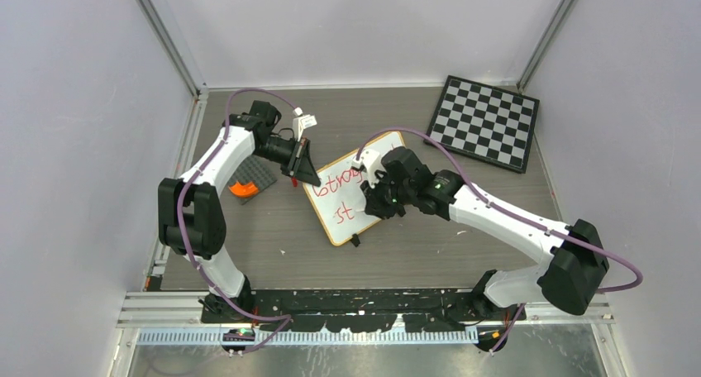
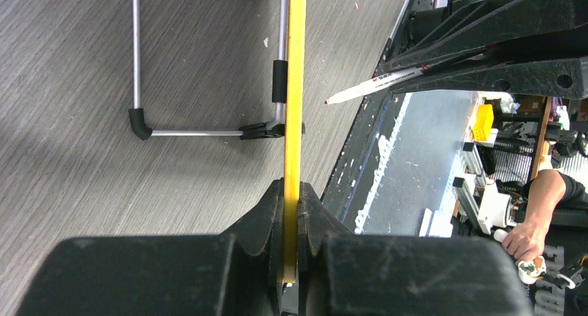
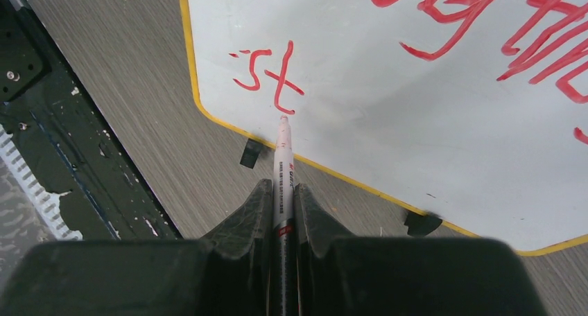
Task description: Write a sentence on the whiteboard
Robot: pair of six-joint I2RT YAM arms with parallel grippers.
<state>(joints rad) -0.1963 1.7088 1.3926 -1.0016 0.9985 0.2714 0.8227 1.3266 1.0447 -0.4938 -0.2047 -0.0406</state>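
The whiteboard (image 1: 343, 205) lies tilted at the table's middle, with a yellow-orange rim. Red writing (image 1: 339, 181) runs along its top line, and "st" (image 3: 272, 80) starts a second line. My left gripper (image 1: 304, 173) is shut on the board's rim at its upper left corner; in the left wrist view the rim (image 2: 294, 87) runs edge-on between the jaws (image 2: 292, 191). My right gripper (image 1: 374, 197) is shut on a white marker (image 3: 282, 184), whose red tip (image 3: 283, 120) hovers just off the board near the "t". The marker also shows in the left wrist view (image 2: 371, 86).
A black-and-white checkered board (image 1: 485, 122) lies at the back right. A dark grey block with an orange piece (image 1: 248, 183) sits left of the whiteboard. The board's wire stand (image 2: 208, 130) and black feet (image 3: 252, 152) rest on the grey table. Walls close in both sides.
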